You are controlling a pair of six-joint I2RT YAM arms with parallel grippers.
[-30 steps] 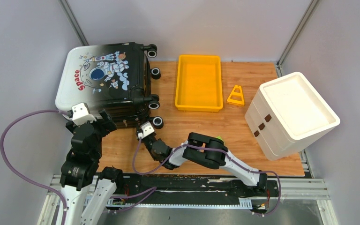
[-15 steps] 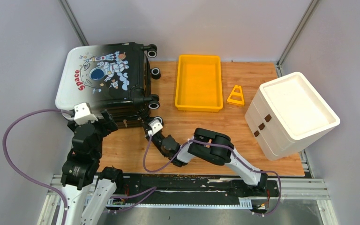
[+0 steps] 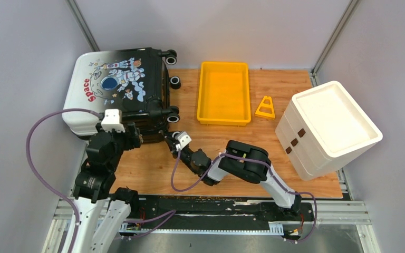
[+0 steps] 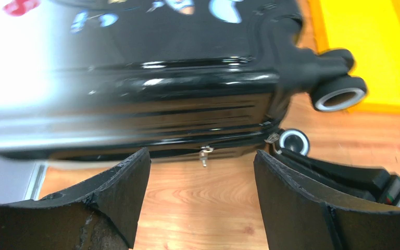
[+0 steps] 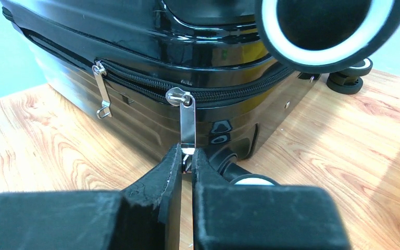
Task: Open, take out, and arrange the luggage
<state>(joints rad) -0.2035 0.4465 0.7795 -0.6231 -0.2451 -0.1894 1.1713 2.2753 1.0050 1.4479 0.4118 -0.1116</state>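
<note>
Your right gripper pinched a zipper pull of the closed luggage, while your left gripper stood wide beside it.

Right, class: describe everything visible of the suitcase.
The luggage is a glossy hard-shell case, white fading to black, with a cartoon astronaut and red "Space" lettering. It lies flat on the table, far left, black wheels pointing right, zip looking closed. Two metal zipper pulls hang on its near side; the right gripper pinches one. The left gripper hovers open, not touching.
</note>
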